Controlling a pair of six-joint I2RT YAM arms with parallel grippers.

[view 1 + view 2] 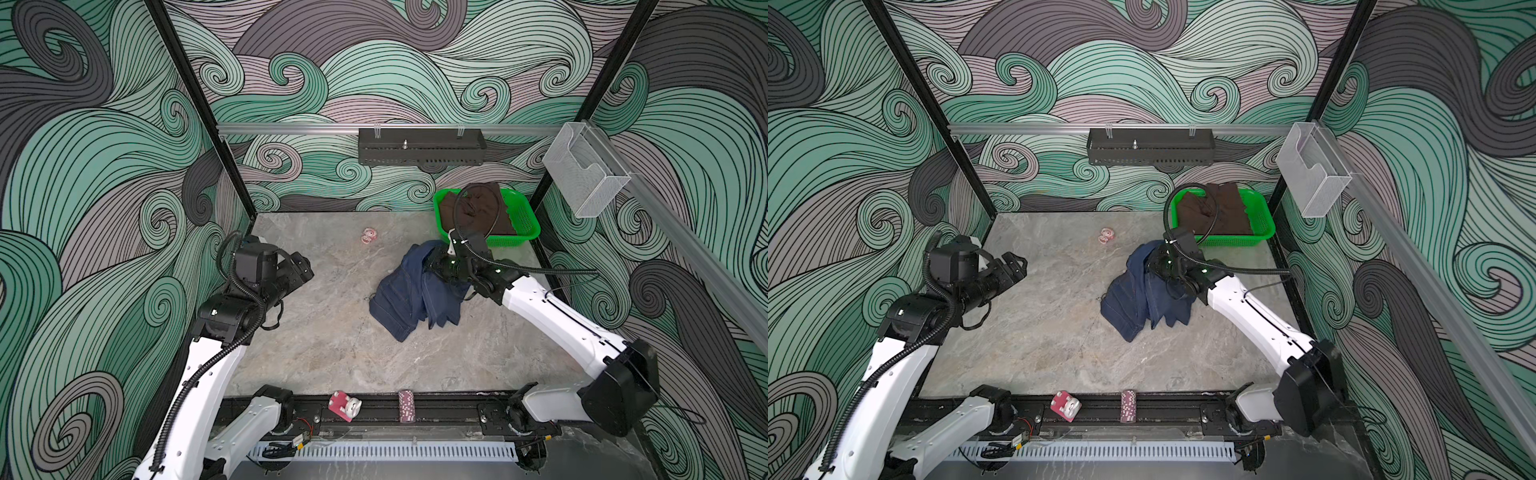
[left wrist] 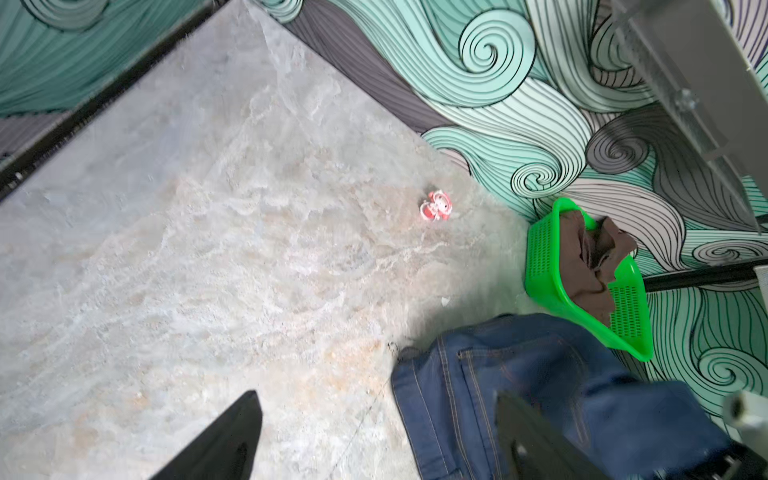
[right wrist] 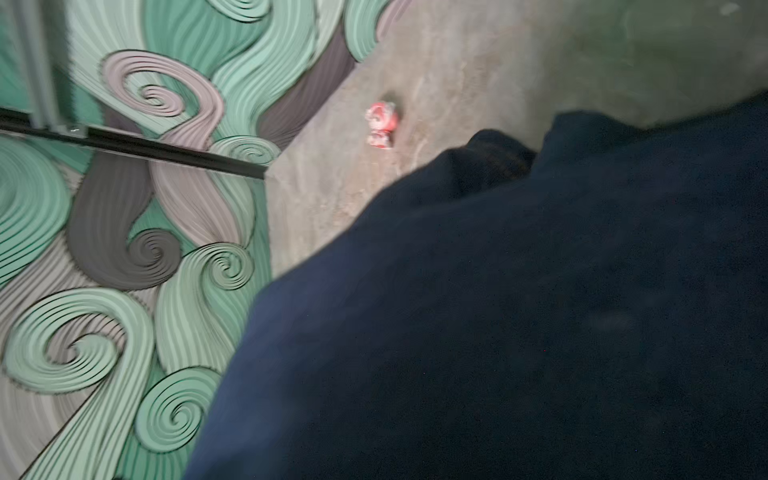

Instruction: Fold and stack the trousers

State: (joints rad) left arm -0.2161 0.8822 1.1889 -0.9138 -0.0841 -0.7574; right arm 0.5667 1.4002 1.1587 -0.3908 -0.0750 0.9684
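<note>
1. Nearest edge, on the black front rail: a pink block with white wheels (image 1: 345, 406) and a stack of poker chips (image 1: 406, 406). They stand apart from each other.
2. The left gripper (image 1: 306, 270) hangs over the left side of the grey marbled tabletop (image 1: 332, 357), well apart from the trousers. In the left wrist view its fingers (image 2: 224, 436) are spread wide.
3. The trousers (image 1: 411, 299) (image 1: 1142, 299) are dark blue jeans in a crumpled heap, right of centre on the tabletop in both top views. The lower folds lie on the surface. The upper part is bunched up against the right gripper. Orange-brown stitching and a pocket seam show in the left wrist view (image 2: 498, 374).
4. The right gripper (image 1: 434, 264) is pushed into the top of the heap. Denim hides its fingertips in both top views, and dark cloth (image 3: 498, 332) fills most of the right wrist view. Cannot tell whether it is wide, narrow or gripping.
5. Farther back, left of the heap and apart from it, is a small pink-and-white toy figure (image 1: 368, 235) (image 2: 436, 205).
6. A green basket (image 1: 530, 226) sits in the far right corner, just behind the trousers. A brown garment (image 1: 478, 208) lies in it.
7. A black rack (image 1: 419, 147) hangs on the back wall rail. A silver-white wire-mesh holder (image 1: 582, 174) hangs on the right-hand rail.
</note>
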